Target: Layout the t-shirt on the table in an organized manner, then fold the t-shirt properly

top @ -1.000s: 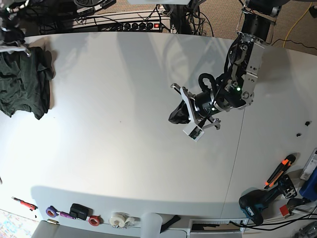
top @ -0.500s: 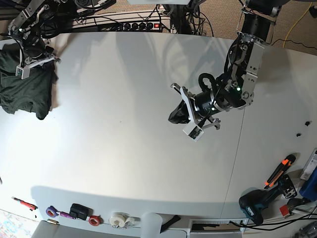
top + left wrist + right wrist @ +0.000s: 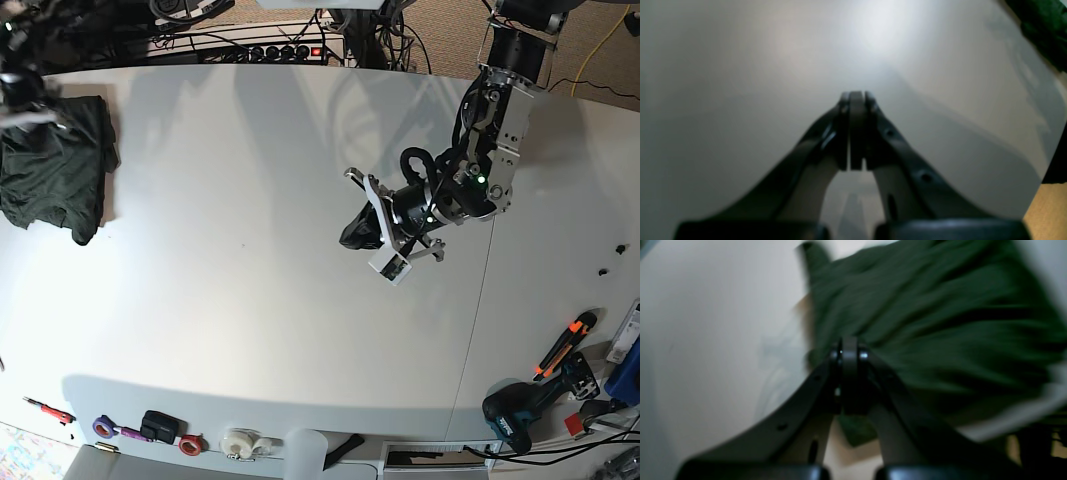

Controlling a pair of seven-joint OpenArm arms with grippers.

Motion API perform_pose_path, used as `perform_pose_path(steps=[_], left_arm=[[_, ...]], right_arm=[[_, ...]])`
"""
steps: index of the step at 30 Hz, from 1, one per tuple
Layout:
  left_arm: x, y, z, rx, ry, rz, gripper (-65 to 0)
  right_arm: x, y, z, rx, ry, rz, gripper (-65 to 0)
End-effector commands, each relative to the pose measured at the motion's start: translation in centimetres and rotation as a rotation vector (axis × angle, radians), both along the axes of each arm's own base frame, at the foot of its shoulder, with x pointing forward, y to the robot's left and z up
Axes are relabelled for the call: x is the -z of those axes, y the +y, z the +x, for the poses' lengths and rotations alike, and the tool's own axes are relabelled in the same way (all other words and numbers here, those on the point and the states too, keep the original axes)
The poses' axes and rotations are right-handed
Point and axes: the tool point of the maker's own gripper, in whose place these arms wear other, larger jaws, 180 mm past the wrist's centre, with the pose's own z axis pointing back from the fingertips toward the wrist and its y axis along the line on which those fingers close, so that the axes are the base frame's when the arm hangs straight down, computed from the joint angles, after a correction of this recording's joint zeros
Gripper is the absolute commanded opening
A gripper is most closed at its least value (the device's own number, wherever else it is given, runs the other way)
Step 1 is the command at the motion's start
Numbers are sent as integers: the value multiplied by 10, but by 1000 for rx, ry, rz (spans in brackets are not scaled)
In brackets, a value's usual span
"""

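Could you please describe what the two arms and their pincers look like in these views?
The left arm is silver-grey and black, with black cables looped at its wrist, a small green light, and white brackets holding a camera block. Its left pincer has black curved fingers with bolt holes and flat pads. The right pincer looks the same; the right arm is only a dark blur in the base view's corner.

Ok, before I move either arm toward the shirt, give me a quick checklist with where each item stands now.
1. t-shirt laid flat: not ok, folded into a rough rectangle at the table's far left edge.
2. left gripper empty: ok, shut on nothing over bare table.
3. right gripper holding cloth: cannot tell; jaws shut, view blurred.
4. Arms apart: ok, at opposite ends.
5. Middle of table free for layout: ok.
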Motion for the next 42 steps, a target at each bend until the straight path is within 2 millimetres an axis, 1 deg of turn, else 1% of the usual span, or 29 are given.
perform_pose_path(steps=[1, 2, 4, 6, 8, 10, 13, 16, 19, 24, 26, 30, 38, 40, 42], left_arm=[[-16, -2, 7, 1, -47, -30, -650], [-16, -2, 7, 2, -46, -29, -650], [-16, -2, 7, 2, -45, -30, -650], [-16, -3, 7, 3, -45, -31, -650], [-17, -5, 7, 5, -42, -44, -650], [-18, -5, 6, 6, -40, -48, -650], [-17, -4, 7, 4, -42, -39, -650], [-17, -4, 7, 4, -42, -38, -650], [-17, -4, 7, 4, -43, -39, -650], [-17, -4, 7, 4, -43, -39, -650], [-17, -4, 7, 4, -43, -39, -650], [-18, -7, 4, 27, -50, -42, -650], [-19, -7, 5, 27, -55, -46, -650], [-24, -9, 6, 32, -78, -67, -650], [-39, -18, 3, 87, -153, -126, -650]], right_arm=[[-17, -16, -7, 42, -36, -64, -650], [-18, -28, -17, 92, -45, -81, -650], [-13, -47, -31, 180, -73, -68, -650], [2, -58, -37, 218, -81, -24, -650], [18, -67, -32, 220, -75, 27, -650], [27, -72, -21, 185, -70, 55, -650], [34, -79, -5, 152, -70, 83, -650], [39, -85, 3, 158, -78, 105, -650], [48, -89, 0, 177, -57, 106, -650], [74, -99, -18, 254, 22, 103, -650], [77, -104, -21, 281, 28, 104, -650], [68, -112, -19, 286, 14, 90, -650], [28, -130, -5, 246, -74, 46, -650], [11, -124, 8, 145, -129, 17, -650], [-15, -111, 22, 28, -260, -2, -650]])
